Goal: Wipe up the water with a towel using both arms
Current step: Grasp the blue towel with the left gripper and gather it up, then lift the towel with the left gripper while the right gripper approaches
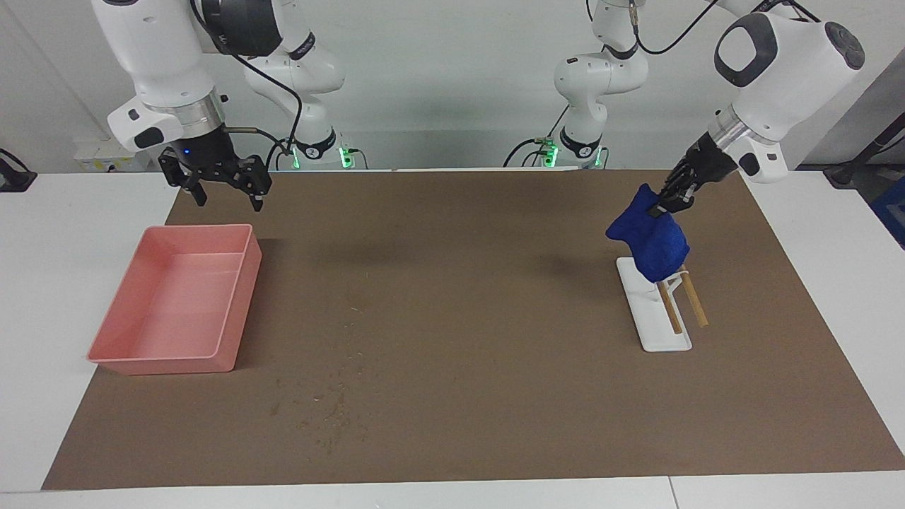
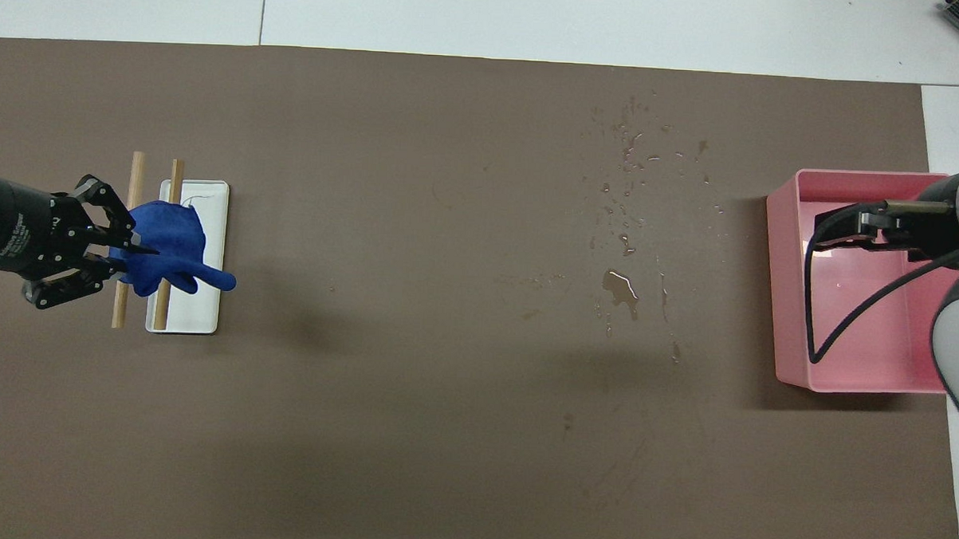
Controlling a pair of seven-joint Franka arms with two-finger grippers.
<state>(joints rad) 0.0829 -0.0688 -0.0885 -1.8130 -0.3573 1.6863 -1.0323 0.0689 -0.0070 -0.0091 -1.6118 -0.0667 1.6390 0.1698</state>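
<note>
You have the towel (image 1: 649,239) pinched shut in the left gripper (image 1: 668,201) at the right of the facing frame, hanging clear above the white rack (image 1: 654,311) with its two wooden dowels (image 1: 682,305). That looks like the pick-up step done and the release not yet begun. The water (image 2: 621,284) sits as a small puddle and scattered droplets on the brown mat (image 2: 410,427), right of centre in the overhead frame, well apart from the towel. The right gripper (image 1: 225,189) waits, fingers spread, over the pink tray (image 1: 238,308). Your next move is likely to keep the towel over the rack and open the left gripper.
</note>
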